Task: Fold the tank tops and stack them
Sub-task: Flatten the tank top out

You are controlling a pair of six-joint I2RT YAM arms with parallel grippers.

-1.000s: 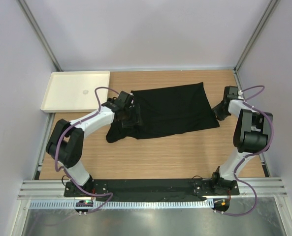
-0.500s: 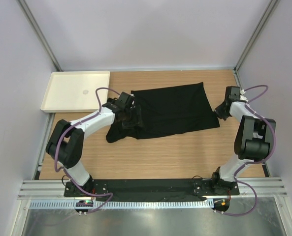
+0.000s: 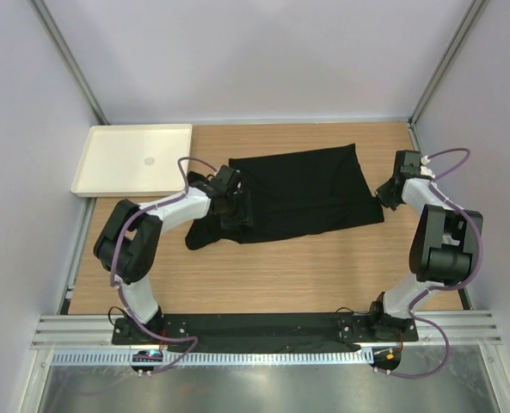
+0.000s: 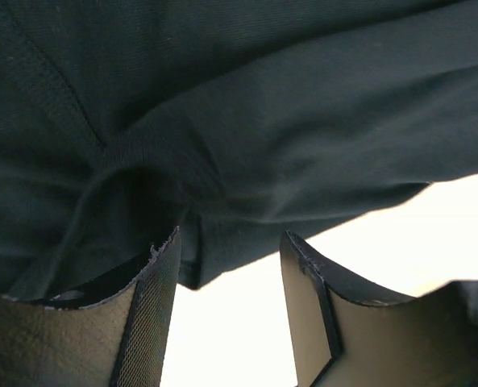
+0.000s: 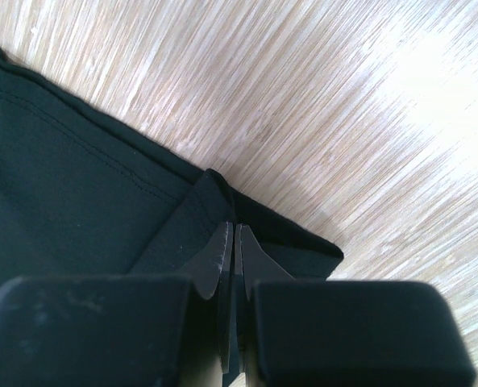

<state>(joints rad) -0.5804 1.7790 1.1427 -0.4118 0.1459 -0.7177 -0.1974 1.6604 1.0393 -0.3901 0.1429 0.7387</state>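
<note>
A shallow white tray (image 3: 117,172) sits at the far left corner of the light wooden table (image 3: 306,267). Pale lilac walls (image 3: 255,60) enclose three sides, with grey metal posts (image 3: 70,62) at the back corners. A black plate (image 3: 263,325) and slotted rail (image 3: 263,357) run along the near edge.

The left arm (image 3: 173,208) and right arm (image 3: 407,291) are built alike: white, rounded links joined by bulky black motor housings. A thin purple cable (image 3: 117,277) loops loosely along each arm. Both are bolted to a long black base plate (image 3: 263,328) at the near edge. The left gripper (image 4: 230,242) has two black fingers (image 4: 146,322) with flat inner faces, one with a fine mesh-like texture and a frayed tip. The right gripper (image 5: 231,242) has blocky matt black finger bodies that taper to thin grey blades.
</note>
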